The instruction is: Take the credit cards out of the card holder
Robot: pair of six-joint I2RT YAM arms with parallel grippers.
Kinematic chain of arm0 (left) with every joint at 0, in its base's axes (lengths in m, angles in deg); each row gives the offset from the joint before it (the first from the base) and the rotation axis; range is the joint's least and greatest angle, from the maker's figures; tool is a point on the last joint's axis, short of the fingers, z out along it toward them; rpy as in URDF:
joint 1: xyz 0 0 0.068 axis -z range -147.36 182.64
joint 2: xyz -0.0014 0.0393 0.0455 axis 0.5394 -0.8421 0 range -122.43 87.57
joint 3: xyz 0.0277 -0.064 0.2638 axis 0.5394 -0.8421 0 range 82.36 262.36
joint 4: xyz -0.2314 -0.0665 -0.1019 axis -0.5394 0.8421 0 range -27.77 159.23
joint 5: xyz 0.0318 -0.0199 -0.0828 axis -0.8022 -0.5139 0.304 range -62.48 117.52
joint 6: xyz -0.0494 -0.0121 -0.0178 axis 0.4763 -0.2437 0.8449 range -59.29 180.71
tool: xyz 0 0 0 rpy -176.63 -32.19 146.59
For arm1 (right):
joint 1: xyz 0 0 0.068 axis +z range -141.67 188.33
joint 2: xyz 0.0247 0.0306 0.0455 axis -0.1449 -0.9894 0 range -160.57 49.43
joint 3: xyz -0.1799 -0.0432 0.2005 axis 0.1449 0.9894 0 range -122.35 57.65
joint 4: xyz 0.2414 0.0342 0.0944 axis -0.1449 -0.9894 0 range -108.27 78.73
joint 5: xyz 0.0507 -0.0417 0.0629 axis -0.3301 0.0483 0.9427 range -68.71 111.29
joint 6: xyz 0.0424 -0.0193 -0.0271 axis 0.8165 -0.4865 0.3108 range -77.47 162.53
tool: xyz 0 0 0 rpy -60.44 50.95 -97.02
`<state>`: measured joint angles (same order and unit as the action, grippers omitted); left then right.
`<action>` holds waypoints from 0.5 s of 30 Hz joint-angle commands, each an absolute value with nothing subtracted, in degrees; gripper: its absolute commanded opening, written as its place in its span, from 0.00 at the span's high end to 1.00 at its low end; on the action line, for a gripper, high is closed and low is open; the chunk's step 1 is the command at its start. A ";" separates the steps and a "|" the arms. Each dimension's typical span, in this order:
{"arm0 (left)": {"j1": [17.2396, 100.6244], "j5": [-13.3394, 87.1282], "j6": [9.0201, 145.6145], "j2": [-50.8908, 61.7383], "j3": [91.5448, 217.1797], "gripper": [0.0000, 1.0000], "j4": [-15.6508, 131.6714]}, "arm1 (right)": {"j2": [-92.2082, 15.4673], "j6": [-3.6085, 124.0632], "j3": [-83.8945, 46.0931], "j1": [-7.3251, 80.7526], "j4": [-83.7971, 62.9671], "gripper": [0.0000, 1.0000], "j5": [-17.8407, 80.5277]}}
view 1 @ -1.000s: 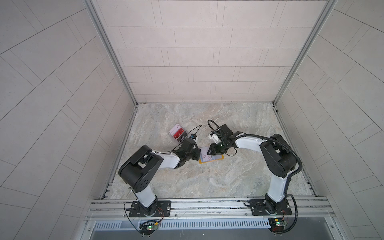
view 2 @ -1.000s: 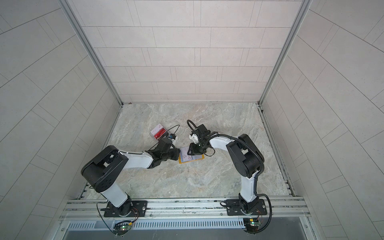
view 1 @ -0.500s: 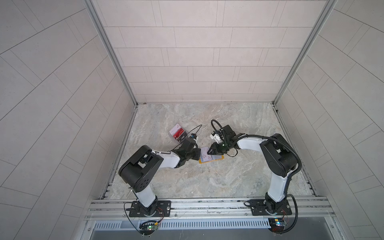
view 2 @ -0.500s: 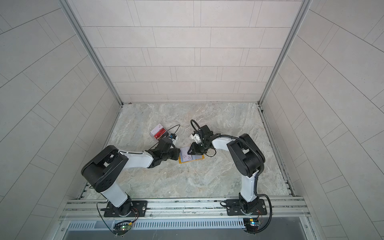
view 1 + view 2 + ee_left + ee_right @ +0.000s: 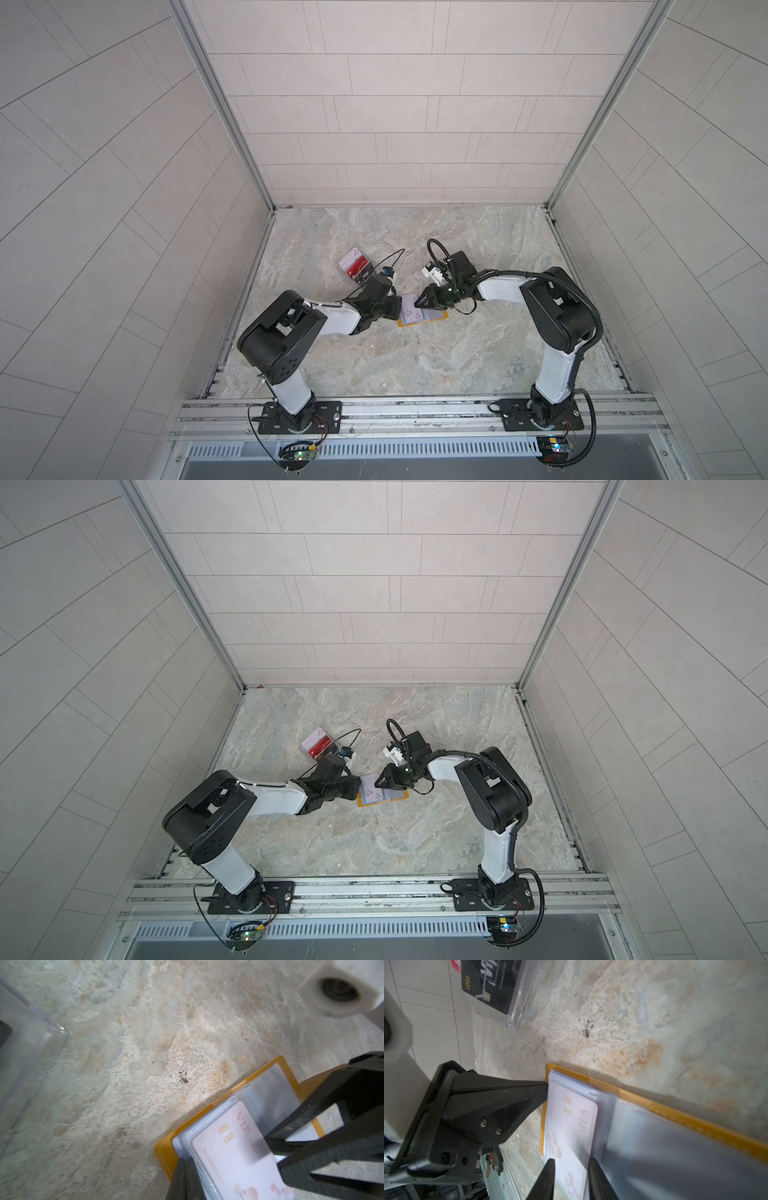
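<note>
Showing the left gripper closed, touching the edge of the wallet. The right gripper stands parted astride the pale card.

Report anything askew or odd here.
Only the pale VIP card stands out: it seems to jut partway from its sleeve over the fold of the open holder. Nothing looks spilled or damaged.

Mustard-yellow card holder, pale pink credit card.
</note>
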<state>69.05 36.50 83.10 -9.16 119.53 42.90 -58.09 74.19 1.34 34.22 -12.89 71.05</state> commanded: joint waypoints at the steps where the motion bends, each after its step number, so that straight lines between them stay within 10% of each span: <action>1: 69.38 36.76 82.34 -10.87 119.52 1.00 47.81 | -56.90 74.96 1.61 34.17 -10.65 0.69 73.21; 15: 69.38 36.84 82.46 -11.05 119.13 1.00 47.16 | -58.76 77.39 0.98 34.26 -6.78 0.69 76.59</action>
